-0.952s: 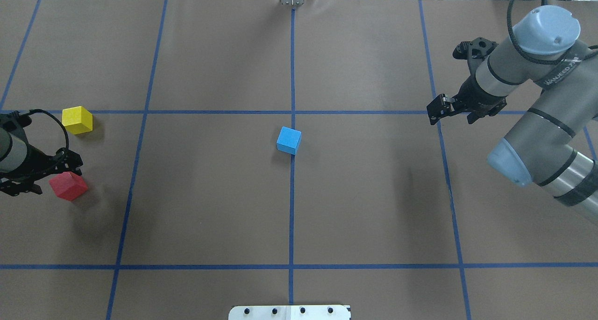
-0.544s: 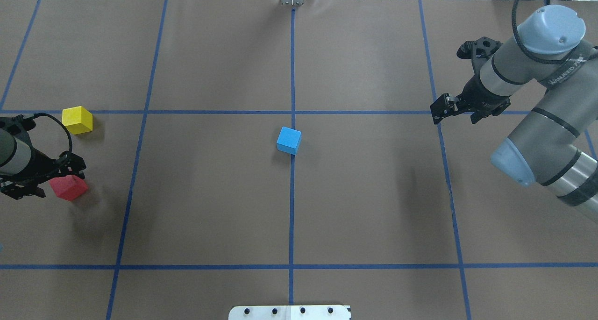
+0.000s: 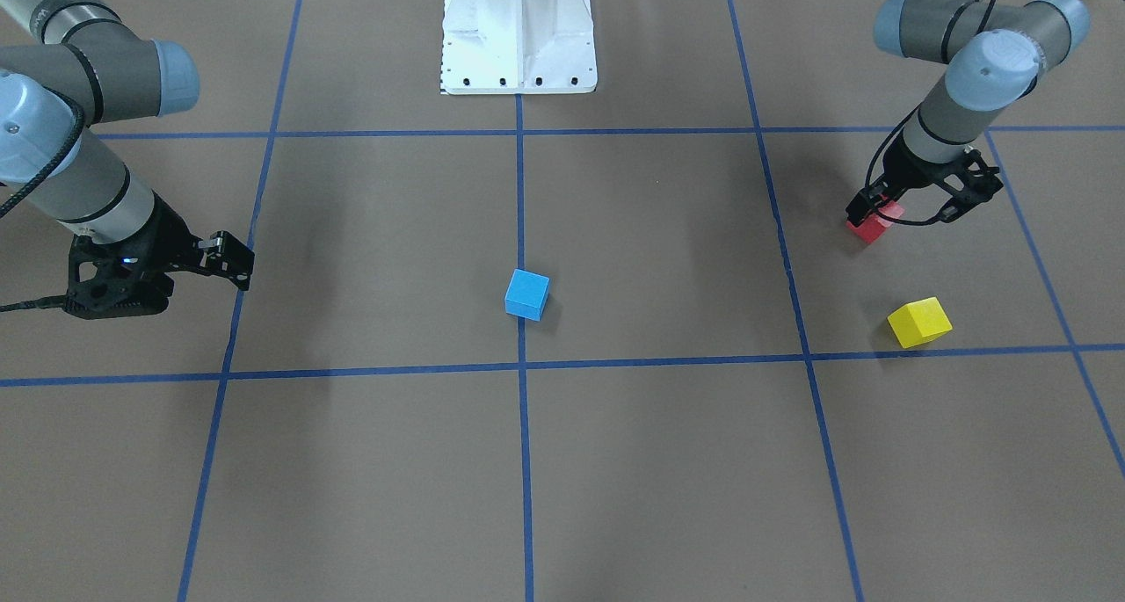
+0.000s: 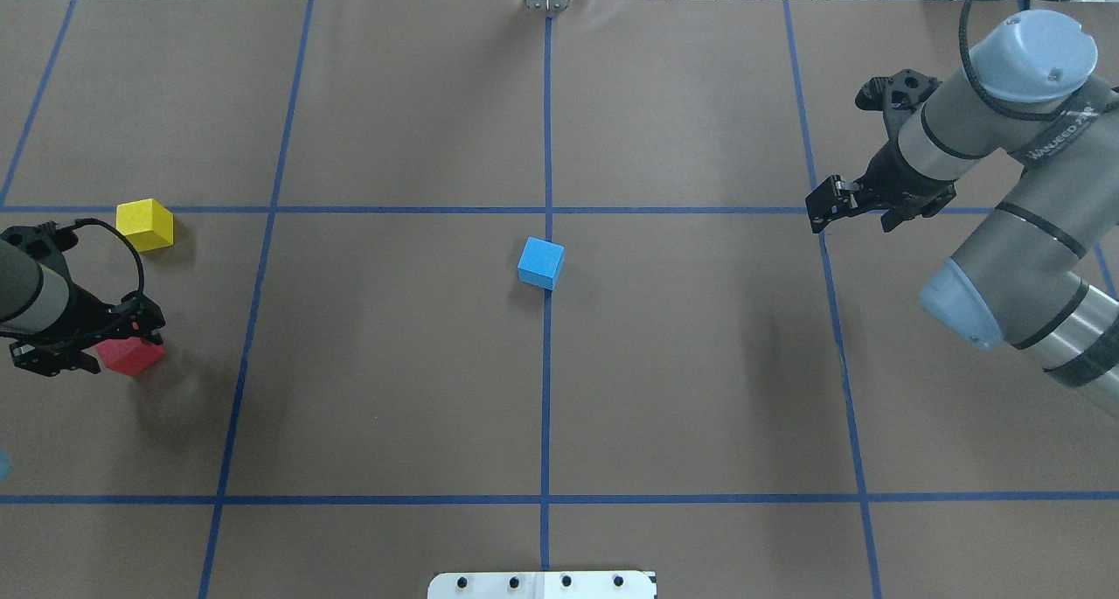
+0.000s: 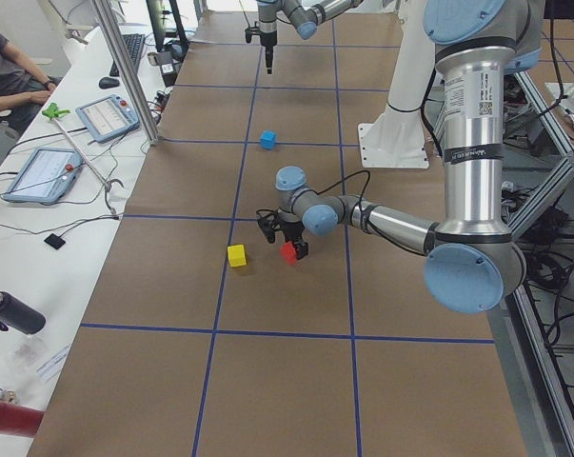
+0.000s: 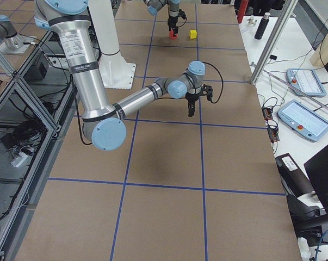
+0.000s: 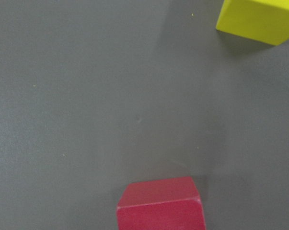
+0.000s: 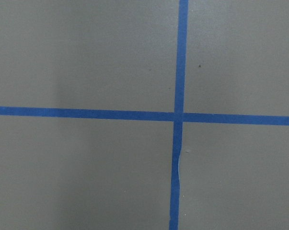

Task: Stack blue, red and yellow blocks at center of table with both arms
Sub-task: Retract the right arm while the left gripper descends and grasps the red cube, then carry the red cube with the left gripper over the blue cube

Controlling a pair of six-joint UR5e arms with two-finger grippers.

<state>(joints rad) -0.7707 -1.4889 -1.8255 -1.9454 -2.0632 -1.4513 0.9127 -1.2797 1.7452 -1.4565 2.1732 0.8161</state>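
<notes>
Red block (image 4: 131,356) lies far from centre on robot's left, under left gripper (image 4: 118,337) — jaws seemingly parted, empty — likely light, rigid, matte: pinch opposite flat faces, mid-height

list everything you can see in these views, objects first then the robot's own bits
blue block: 1, blue, table centre, on the middle tape line
red block: 1, red, robot's left end of the table, on the surface under the left gripper
yellow block: 1, yellow, left end, farther from the robot than the red block and apart from it
table: 1, brown cover with a blue tape grid
tablets: 2, grey-blue, bench beyond the table's far edge
operator: 1, dark shirt, seated at that bench
robot base: 1, white, robot's edge of the table
left gripper: 1, black, low over the red block; open or shut unclear
right gripper: 1, black, above a tape crossing at the right end; open or shut unclear
</notes>
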